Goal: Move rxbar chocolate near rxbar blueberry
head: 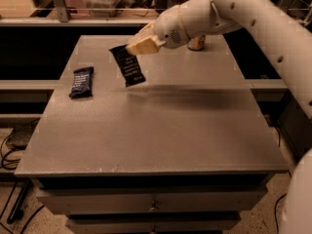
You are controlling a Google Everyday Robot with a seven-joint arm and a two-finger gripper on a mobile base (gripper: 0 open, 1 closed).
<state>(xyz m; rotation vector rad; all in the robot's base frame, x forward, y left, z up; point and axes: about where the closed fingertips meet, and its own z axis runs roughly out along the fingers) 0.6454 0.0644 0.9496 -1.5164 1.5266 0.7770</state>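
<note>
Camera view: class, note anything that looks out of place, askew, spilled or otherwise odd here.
The rxbar chocolate hangs tilted above the table, pinched at its top end by the gripper, while the rxbar blueberry lies flat near the left edge. Nothing looks spilled or damaged.

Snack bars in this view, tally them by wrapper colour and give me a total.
Black, rxbar chocolate, hanging from the gripper above the table's far left: 1
Navy blue, rxbar blueberry, lying near the table's left edge: 1
Total: 2
</note>
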